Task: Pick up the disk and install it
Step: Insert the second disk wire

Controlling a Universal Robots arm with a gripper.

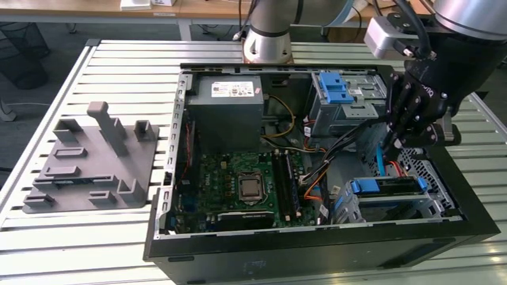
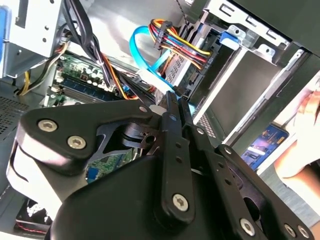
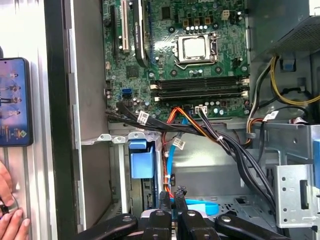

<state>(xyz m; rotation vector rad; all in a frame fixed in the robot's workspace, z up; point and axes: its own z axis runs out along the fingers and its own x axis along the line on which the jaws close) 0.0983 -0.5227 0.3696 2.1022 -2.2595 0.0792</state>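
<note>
The disk (image 1: 390,186) lies in the lower drive cage at the front corner of the open computer case (image 1: 317,240), on the exterior view's right. Its blue rail end (image 3: 141,159) faces into the case. My gripper (image 1: 405,138) hangs just above and behind that cage, inside the case. Its fingers (image 3: 165,196) are nearly closed, with only a small gap between them. A blue data cable (image 3: 168,159) runs down right by the fingertips; I cannot tell whether it is pinched. In the second wrist view the gripper (image 2: 175,102) points at the cable bundle beside the cage.
The motherboard (image 1: 246,184), a grey power supply box (image 1: 230,113) and an upper cage with a blue latch (image 1: 336,89) crowd the case. A grey fixture (image 1: 87,160) sits on the slatted table. A phone (image 3: 15,100) and a person's hand (image 3: 7,212) lie beside the case.
</note>
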